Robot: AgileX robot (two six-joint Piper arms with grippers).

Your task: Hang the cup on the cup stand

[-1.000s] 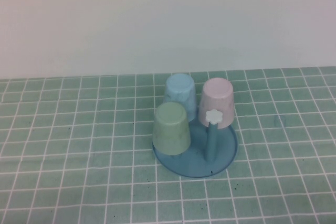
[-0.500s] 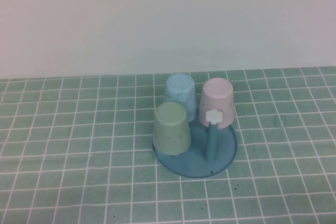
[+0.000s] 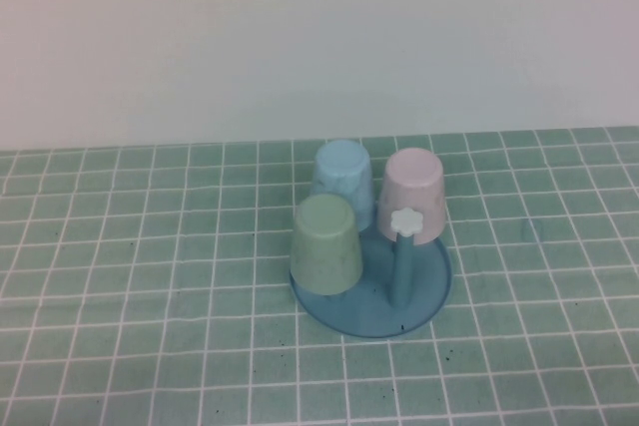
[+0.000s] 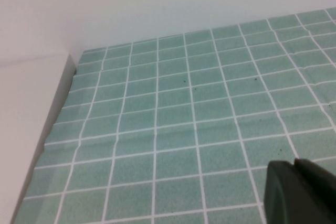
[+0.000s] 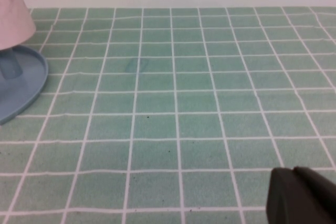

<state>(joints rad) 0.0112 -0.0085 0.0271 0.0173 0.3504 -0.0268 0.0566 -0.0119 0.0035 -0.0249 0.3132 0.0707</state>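
The cup (image 3: 325, 243) sat upside down at the left edge of the cup stand (image 3: 424, 291), centre of the high view, with a light blue cup (image 3: 341, 177) behind it and a pink cup (image 3: 412, 196) to its right; none carried readable writing. A bare peg's white flower knob (image 3: 405, 222) showed in front of the pink cup. The left gripper (image 4: 302, 192) and right gripper (image 5: 302, 196) each showed only a dark corner above the green tiled mat (image 3: 150, 276); whether either claw was spread or pressed together could not be told.

light blue cup (image 3: 341, 179): upside down, at the back, close beside the pink one | pink cup (image 3: 412, 196): upside down, right of the blue one | tablecloth (image 3: 150, 296): green with a white grid, rippled in the left wrist view | wall (image 3: 300, 37): plain white
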